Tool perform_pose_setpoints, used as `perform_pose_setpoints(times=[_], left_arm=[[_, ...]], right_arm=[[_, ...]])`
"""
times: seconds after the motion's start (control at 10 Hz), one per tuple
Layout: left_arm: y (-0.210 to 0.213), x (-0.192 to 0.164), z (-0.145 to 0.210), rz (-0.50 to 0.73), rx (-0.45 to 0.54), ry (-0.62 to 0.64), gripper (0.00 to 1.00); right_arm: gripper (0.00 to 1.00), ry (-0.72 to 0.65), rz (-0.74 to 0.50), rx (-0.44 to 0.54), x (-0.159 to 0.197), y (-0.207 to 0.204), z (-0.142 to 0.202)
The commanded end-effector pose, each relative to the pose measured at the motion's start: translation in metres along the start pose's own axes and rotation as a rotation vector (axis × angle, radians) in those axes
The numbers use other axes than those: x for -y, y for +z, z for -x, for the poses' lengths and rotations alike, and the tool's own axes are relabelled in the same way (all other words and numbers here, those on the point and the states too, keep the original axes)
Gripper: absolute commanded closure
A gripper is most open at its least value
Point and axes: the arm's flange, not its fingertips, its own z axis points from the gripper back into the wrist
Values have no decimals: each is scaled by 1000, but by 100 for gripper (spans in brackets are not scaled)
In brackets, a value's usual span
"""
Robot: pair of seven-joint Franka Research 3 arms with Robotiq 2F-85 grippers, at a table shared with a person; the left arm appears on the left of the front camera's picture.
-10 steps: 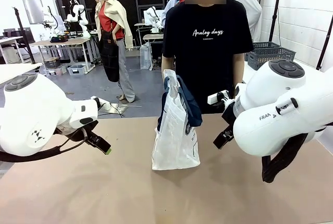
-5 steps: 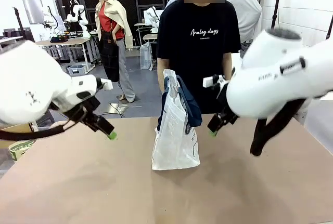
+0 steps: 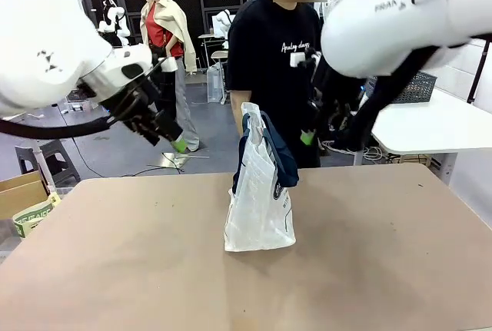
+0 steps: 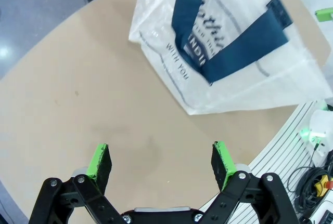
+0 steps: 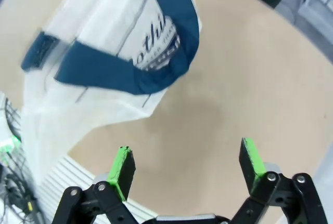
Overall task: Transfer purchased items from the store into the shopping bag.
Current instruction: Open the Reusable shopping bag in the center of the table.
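Note:
The shopping bag (image 3: 260,200), translucent white plastic with navy strap handles and navy lettering, stands upright at the middle of the brown table. My left gripper (image 3: 174,140) hangs open in the air up and to the left of the bag. My right gripper (image 3: 309,134) hangs open above and to the right of it, in front of the person. From above, the left wrist view has the bag (image 4: 229,42) beyond my open left gripper (image 4: 160,159). The right wrist view has the bag (image 5: 109,52) beyond my open right gripper (image 5: 187,164). The purchased items are out of view.
A person in a black T-shirt (image 3: 273,62) stands at the table's far edge, right behind the bag. A grey lattice basket (image 3: 421,85) sits on a white side table (image 3: 415,127) at far right. A cardboard box (image 3: 23,200) sits by the table's left edge.
Both arms have risen from near table height to well above it, grippers still open. The person has shifted slightly left. The bag has not moved.

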Motion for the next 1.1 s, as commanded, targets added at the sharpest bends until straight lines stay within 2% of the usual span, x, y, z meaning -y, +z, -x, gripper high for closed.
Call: perform_pose_setpoints(times=[0.0,0.2,0.3,0.4,0.6,0.8,1.0], left_arm=[[-5,6,-36,9,-29,6,0],[0,16,-61,37,-21,5,0],[-2,14,-57,55,34,-64,0],[-1,19,-49,22,-9,-10,0],[-2,22,-60,28,1,-28,0],[-12,47,-72,14,3,79,0],[-15,59,-84,18,1,124,0]], right_arm=[[0,-53,25,9,-3,0,-44],[0,-88,63,20,-4,-3,-68],[0,-40,98,31,-3,-10,-60],[0,-60,19,39,-4,4,-56],[0,-54,41,35,-3,-3,-63],[0,-168,-46,60,2,-14,-74],[0,-228,-57,43,5,-20,-93]])
